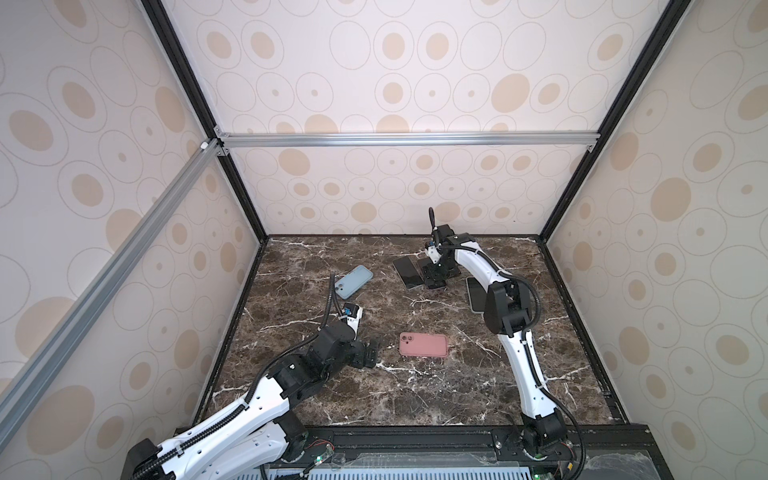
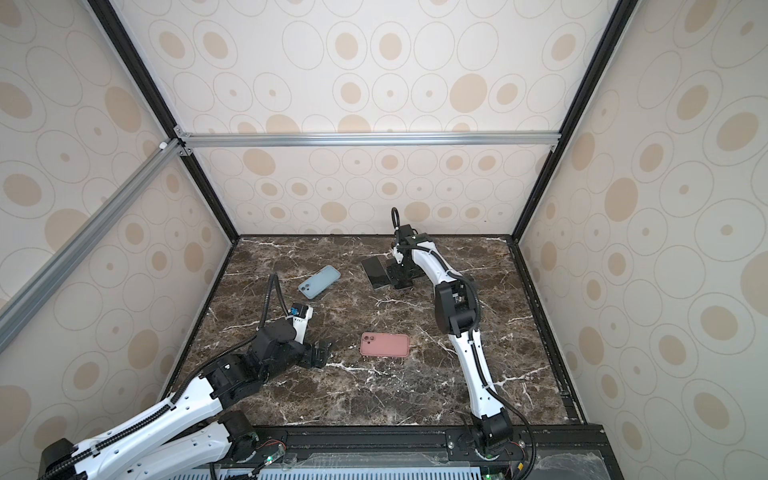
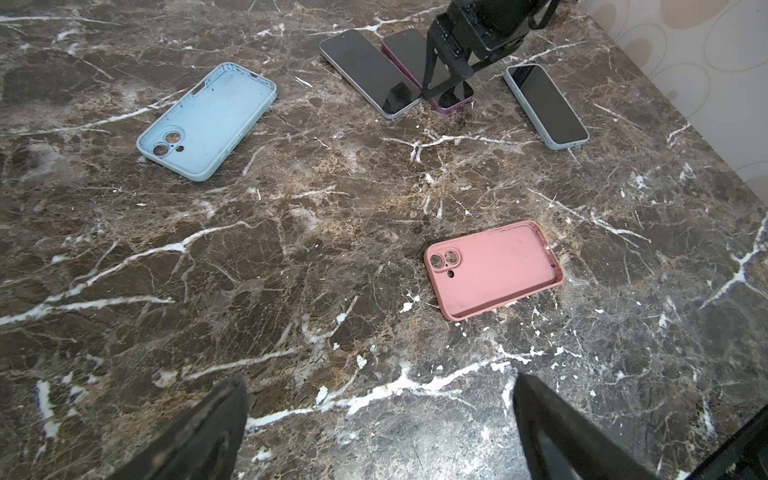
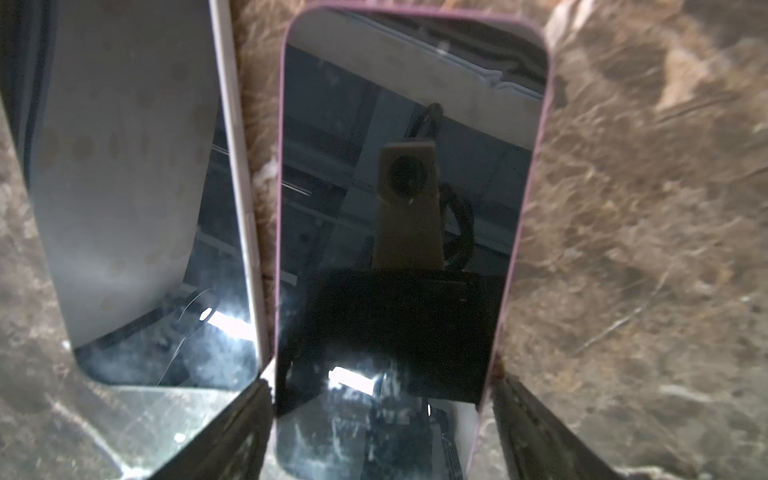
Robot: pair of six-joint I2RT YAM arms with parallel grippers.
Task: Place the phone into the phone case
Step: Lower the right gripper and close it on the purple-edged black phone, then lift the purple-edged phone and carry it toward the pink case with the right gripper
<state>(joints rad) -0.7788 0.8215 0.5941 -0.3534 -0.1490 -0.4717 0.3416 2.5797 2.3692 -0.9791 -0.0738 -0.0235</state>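
Right jaws spread wide astride purple-cased phone (image 4: pixel 411 208), which lies flat on counter (image 3: pixel 332 232) at far centre, just beside bare phone (image 3: pixel 370 75). Left jaws fully wide, raised near empty pink case (image 3: pixel 494 270). Empty blue case (image 3: pixel 208 120) far left. Cased third phone (image 3: pixel 544 106) lying apart.

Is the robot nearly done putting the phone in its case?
Not yet. Done: nothing for sure; the pink case and blue case both lie empty. In hand: the right gripper straddles the purple phone on the table; I can't tell if it's squeezing. The left gripper hangs open near the pink case. Left: lift the phone, carry it to a case, press it in.
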